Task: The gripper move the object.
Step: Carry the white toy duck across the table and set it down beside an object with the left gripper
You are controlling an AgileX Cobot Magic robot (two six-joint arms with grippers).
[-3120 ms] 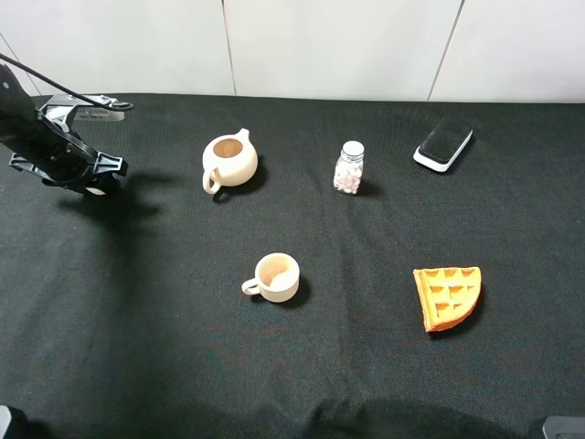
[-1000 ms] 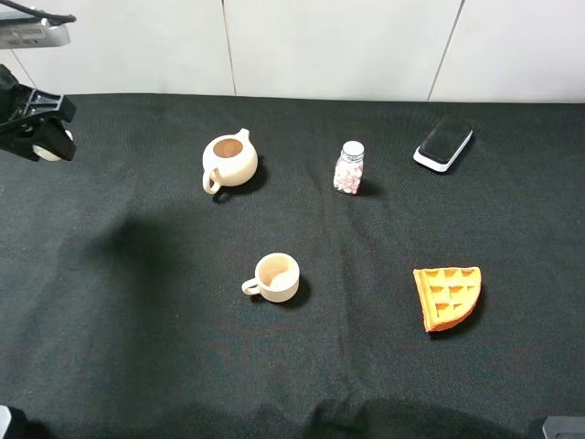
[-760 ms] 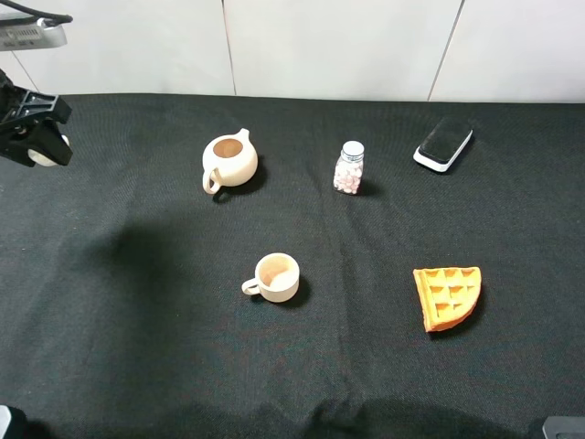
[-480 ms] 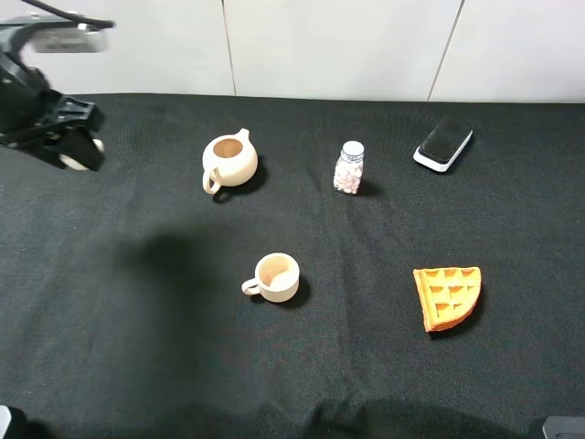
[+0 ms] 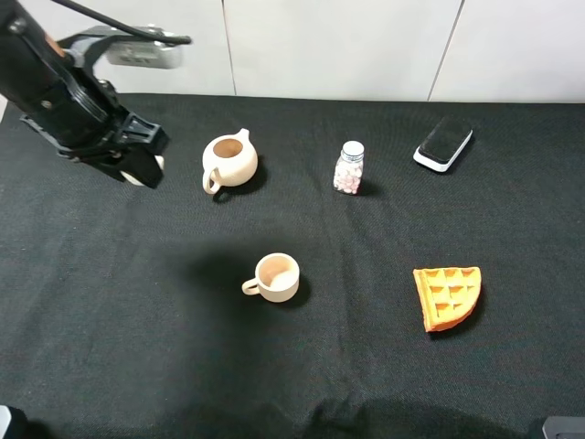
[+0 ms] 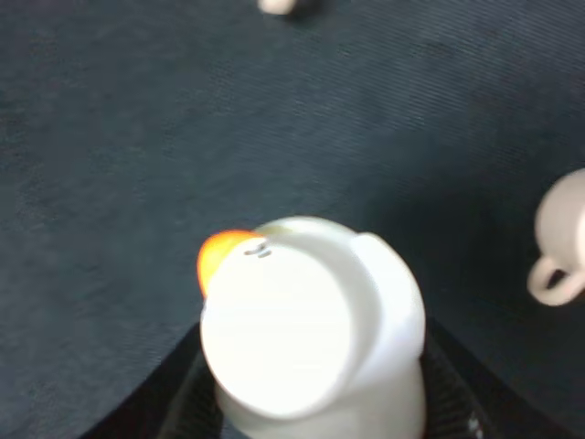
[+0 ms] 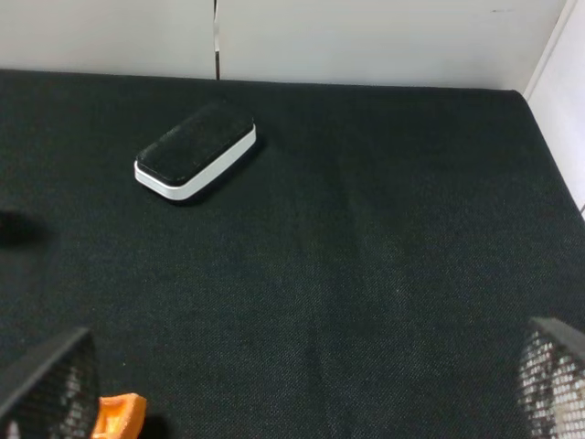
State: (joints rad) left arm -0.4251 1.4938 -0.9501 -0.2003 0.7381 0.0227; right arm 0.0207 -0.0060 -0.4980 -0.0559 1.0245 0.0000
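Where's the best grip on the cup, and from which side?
Probably the rim wall of the cup, from straight above: it stands upright, mouth open, so one finger goes inside, one outside. Pinch the side toward the waffle piece; the small handle juts out the opposite way.

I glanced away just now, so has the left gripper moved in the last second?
Yes. The left gripper, holding a white rounded object, has swung rightward from the far left and is now close beside the teapot.
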